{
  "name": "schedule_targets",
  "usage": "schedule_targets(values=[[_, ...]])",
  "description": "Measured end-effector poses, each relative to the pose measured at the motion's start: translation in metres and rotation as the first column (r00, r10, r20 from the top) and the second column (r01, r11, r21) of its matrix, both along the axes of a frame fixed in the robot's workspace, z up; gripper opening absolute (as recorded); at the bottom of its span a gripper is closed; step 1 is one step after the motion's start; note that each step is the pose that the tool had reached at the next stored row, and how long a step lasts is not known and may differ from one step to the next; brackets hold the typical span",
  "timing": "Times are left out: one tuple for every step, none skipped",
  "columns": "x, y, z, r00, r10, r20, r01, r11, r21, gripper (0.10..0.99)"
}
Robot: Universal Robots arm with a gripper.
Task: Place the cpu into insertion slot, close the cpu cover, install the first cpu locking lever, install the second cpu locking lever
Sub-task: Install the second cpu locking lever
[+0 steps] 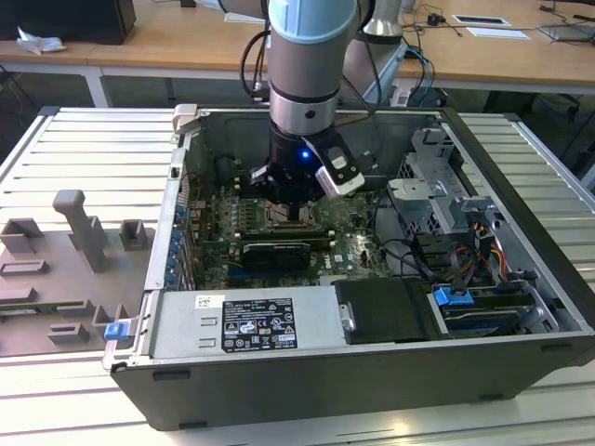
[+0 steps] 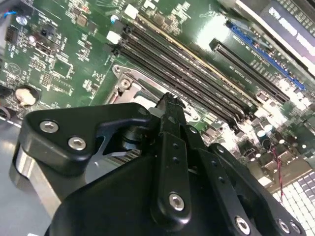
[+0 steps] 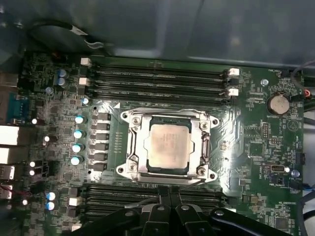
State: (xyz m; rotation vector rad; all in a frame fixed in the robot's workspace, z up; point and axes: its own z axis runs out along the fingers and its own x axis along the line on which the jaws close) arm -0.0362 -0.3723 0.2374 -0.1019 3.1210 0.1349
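My pincer (image 3: 170, 199) hangs closed and empty just above the insertion slot (image 3: 170, 147), where the cpu (image 3: 169, 143) already sits with the cpu cover (image 3: 135, 147) down, while I judge the levers' state unclear.

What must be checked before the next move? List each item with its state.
1. The cpu lies flat and square in the insertion slot: ok.
2. The cpu cover is down around the cpu, with the chip showing through its window: ok, as far as the first wrist view shows.
3. Locking levers latched: cannot tell.
4. The gripper is shut, with nothing between its fingers: ok.
5. The gripper is off the cover, above the socket: ok.
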Motion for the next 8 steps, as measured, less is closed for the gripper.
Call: schedule_targets(values=[[-0.0004,0.0,-0.0001,1.0,0.0,0.0,0.0,1.0,0.002,0.106],[-0.001,-0.0001,-0.0004,1.0,0.0,0.0,0.0,1.0,0.006,0.106],[-0.0012,-0.0001,-0.0009,1.0,0.0,0.0001,0.0,1.0,0.009,0.106],[-0.0013,-0.0004,-0.0012,1.0,0.0,0.0001,0.0,0.9999,0.011,0.106],[-0.0014,-0.0005,-0.0014,1.0,0.0,0.0001,0.0,0.9999,0.012,0.106],[-0.0015,-0.0009,-0.0015,1.0,0.0,0.0,0.0,0.9999,0.013,0.106],[-0.0016,-0.0012,-0.0015,1.0,0.0,0.0,0.0,0.9999,0.014,0.106],[-0.0018,-0.002,-0.0016,1.0,0.0,0.0,0.0,0.9999,0.015,0.106]])
